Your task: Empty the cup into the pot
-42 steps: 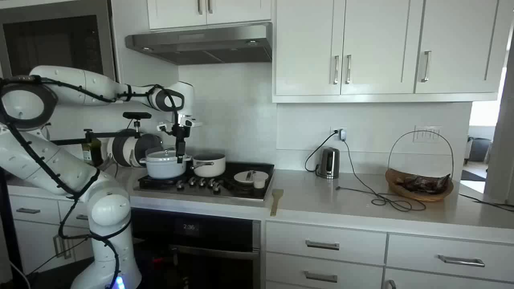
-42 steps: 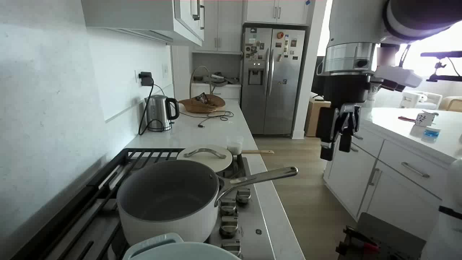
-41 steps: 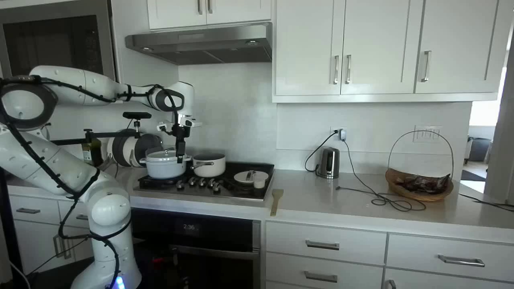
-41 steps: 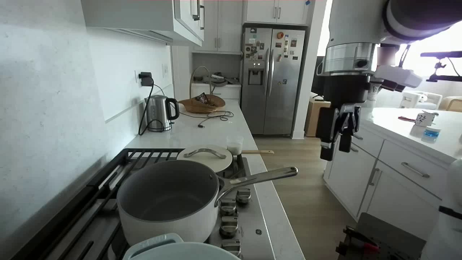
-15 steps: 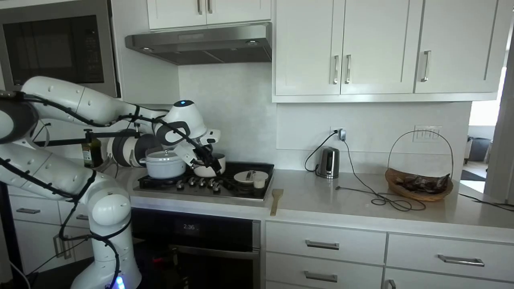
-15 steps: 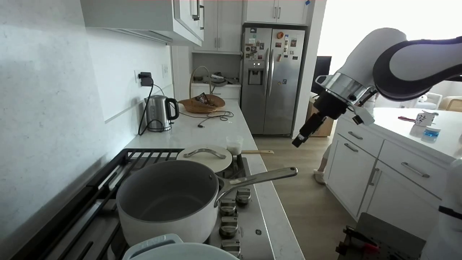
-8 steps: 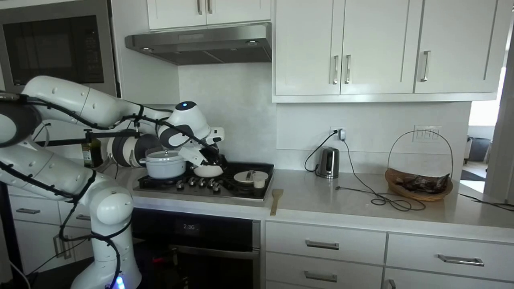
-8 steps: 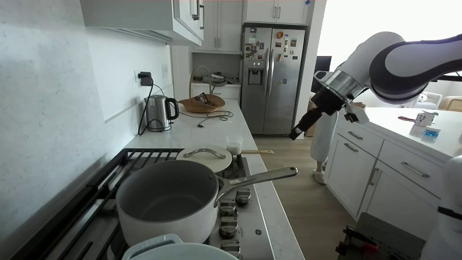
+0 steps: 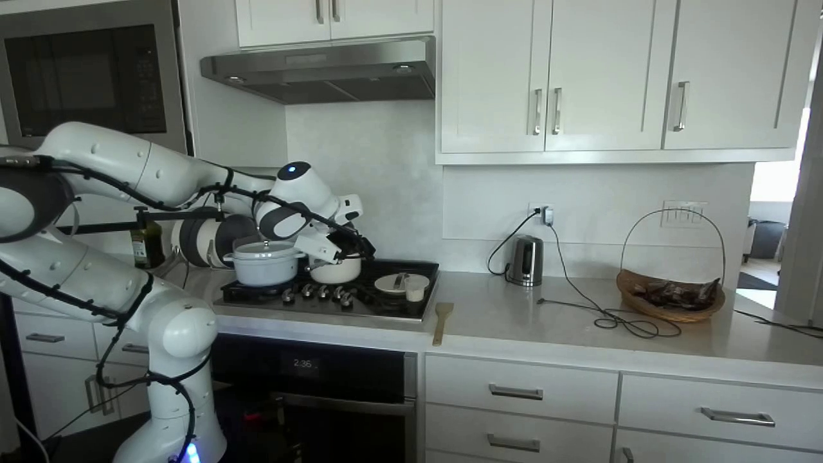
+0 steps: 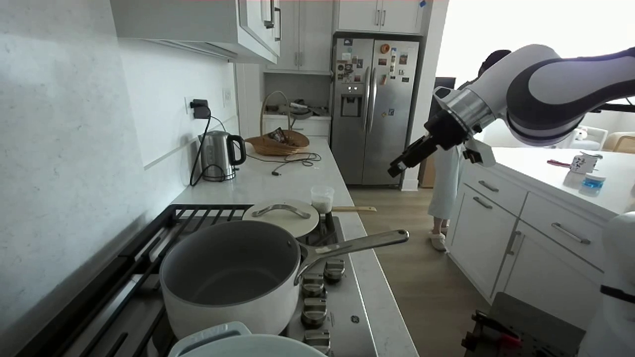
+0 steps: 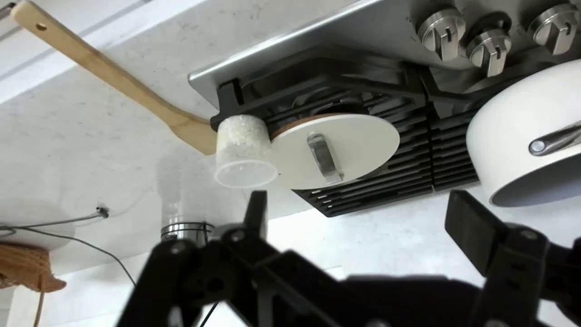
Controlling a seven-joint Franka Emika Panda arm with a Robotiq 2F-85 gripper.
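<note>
A translucent cup with white contents stands upright at the cooktop's corner, against the white lid; both exterior views show it too, small. The open white pot with a grey inside sits on the burners, its metal handle reaching over the front edge. Nothing shows on the part of its floor that I see. My gripper is open, fingers far apart, nothing between them. It hangs slanted in the air, apart from the cup, and partly covers the pot in an exterior view.
A light blue lidded pot stands beside the white one. A wooden spatula lies near the cup. Farther along the counter are a kettle, cables and a basket. The range hood is overhead. A person stands behind the arm.
The gripper has swung from pointing straight down to a slant, and over the last second it has shifted toward the cup's side. A person has come into view behind the arm.
</note>
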